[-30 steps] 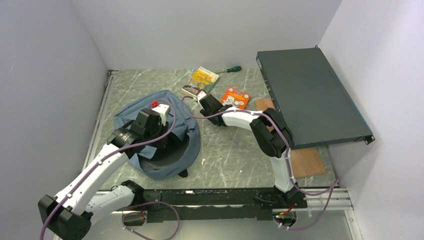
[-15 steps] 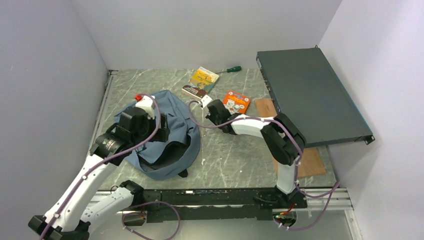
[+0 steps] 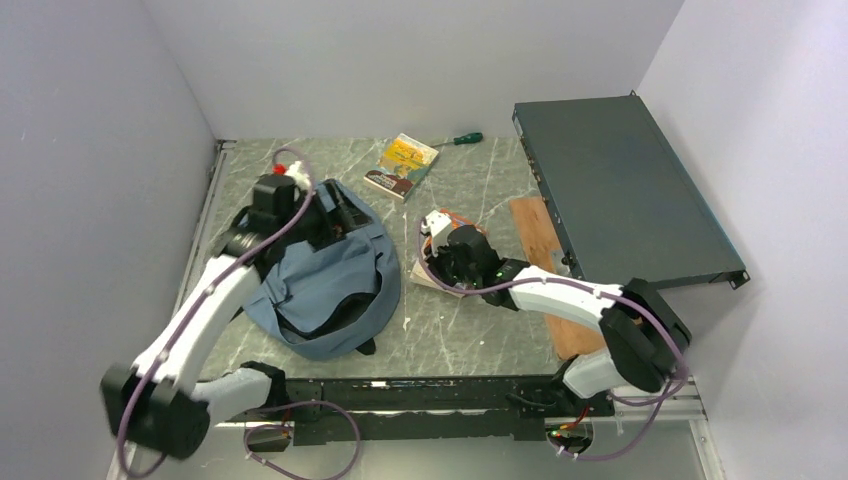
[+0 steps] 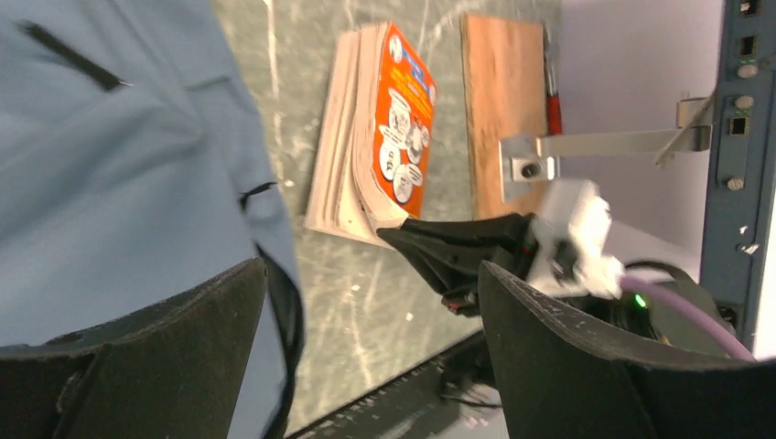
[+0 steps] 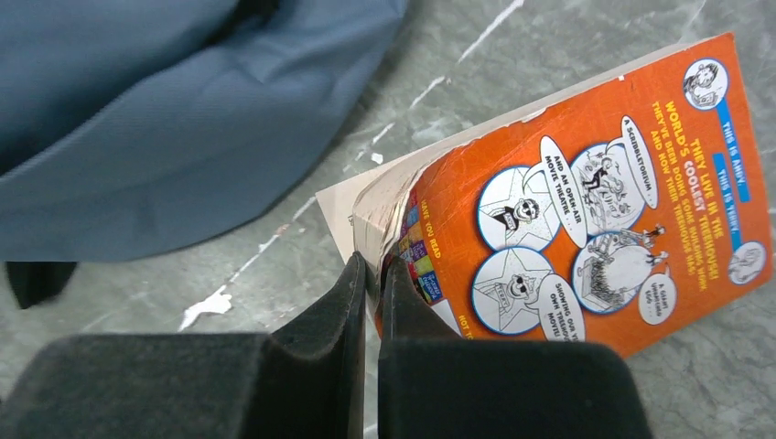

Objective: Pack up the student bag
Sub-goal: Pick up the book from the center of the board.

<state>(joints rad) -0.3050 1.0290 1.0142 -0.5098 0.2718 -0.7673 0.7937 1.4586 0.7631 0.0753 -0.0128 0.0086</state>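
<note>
The grey-blue student bag (image 3: 330, 285) lies at the left of the table, its black-lined mouth facing the near edge. My left gripper (image 3: 335, 215) hovers open over the bag's far top end. In the left wrist view (image 4: 366, 366) its jaws stand wide apart with nothing between them, and the bag's fabric (image 4: 110, 165) is beside the left finger. My right gripper (image 3: 447, 260) is shut on an orange comic-cover book (image 3: 432, 272) just right of the bag. The right wrist view shows the fingers (image 5: 352, 302) pinching the book (image 5: 595, 210) at a worn corner, lifted off the table.
A yellow book (image 3: 405, 160) and a green-handled screwdriver (image 3: 462, 139) lie at the back. A flat dark grey metal box (image 3: 620, 190) rests tilted at the right, on wooden boards (image 3: 535, 225). Walls close in the left, back and right.
My left gripper moved from the bag's mouth to its far top end. My right gripper drew the orange book from beside the metal box toward the near side, next to the bag.
</note>
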